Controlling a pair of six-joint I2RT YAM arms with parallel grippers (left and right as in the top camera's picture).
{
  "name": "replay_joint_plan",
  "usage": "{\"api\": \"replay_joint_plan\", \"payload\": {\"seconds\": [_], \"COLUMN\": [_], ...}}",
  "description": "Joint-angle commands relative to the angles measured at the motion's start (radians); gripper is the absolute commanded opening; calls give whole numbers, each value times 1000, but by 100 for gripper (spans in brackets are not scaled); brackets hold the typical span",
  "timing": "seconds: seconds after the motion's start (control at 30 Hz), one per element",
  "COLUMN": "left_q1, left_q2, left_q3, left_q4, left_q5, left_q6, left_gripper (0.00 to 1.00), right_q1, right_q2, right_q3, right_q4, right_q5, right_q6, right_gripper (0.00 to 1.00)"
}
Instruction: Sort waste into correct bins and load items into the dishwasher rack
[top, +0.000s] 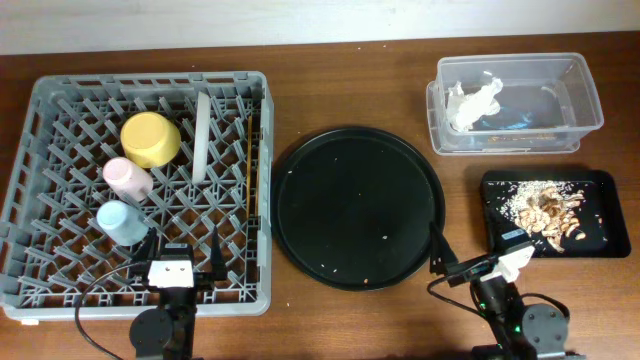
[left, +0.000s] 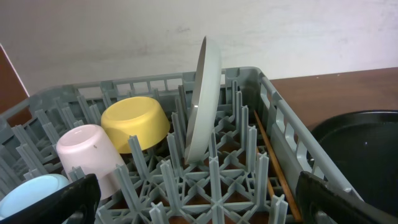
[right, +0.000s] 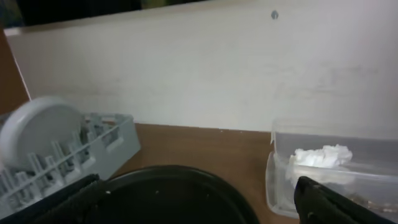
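Left gripper (left: 196, 186) hangs over the near edge of the dishwasher rack (top: 150, 82) with its fingers spread wide and nothing between them. You can count the load from there. The light-blue cup (top: 120, 220) sits nearest, the pink cup (top: 126, 178) is beside it, and the yellow bowl (top: 150, 138) lies mouth-down further back. To their right the plate (top: 202, 135) stands on edge between the pegs. The chopsticks (top: 250, 160) lie along the rack floor close to its right wall. All five items appear to be in the rack, so you can judge the loading done.

Move on to the round black tray (top: 358, 205) in the middle. It carries only a few pale specks (too small to name, probably stray crumbs).

Your right gripper (right: 198, 183) sits at the tray's near right edge, fingers likewise parted and holding nothing. Beyond it, the crumpled napkin (top: 472, 103) rests inside the clear tub (top: 590, 100), with a bluish patch beside it that you cannot identify. Furthest right, the food scraps (top: 545, 207) are heaped in the shallow black tray (top: 600, 180).

No gold-brown wrapper can be made out anywhere, so you cannot confirm where it went. Apart from that, sorting looks complete, and little seems to be left beyond those specks.
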Motion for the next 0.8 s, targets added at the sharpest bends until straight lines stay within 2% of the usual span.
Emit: {"api": "replay_joint_plan", "payload": {"seconds": [0.0, 0.03, 0.17, 0.33, 0.43, 0.57, 0.77], "left_q1": [-3, -3, -3, -3, -3, -3, -3], "left_q2": [-5, -5, -5, -5, -5, -5, -5], "left_q3": [-5, -5, -5, -5, -5, -6, -6], "left_q4": [-2, -2, -2, -2, -3, -2, -3], "left_q5": [-4, -4, -4, -4, -4, -4, -4], "left_q6": [13, 13, 13, 13, 13, 13, 13], "left_gripper": [99, 99, 99, 99, 99, 99, 99], "right_q1": [9, 9, 9, 7, 7, 7, 7], "right_q2": [-11, -11, -11, -11, -11, -11, -11], "right_q3": [-75, -94, -93, -93, -93, -93, -93], "right_q4": [99, 146, 146, -51, -79, -81, -80], "right_q5": [13, 23, 116, 193, 257, 255, 251], "right_q6": [-40, -40, -40, -40, -45, -192, -193], "right_gripper": [99, 99, 99, 99, 99, 99, 99]}}
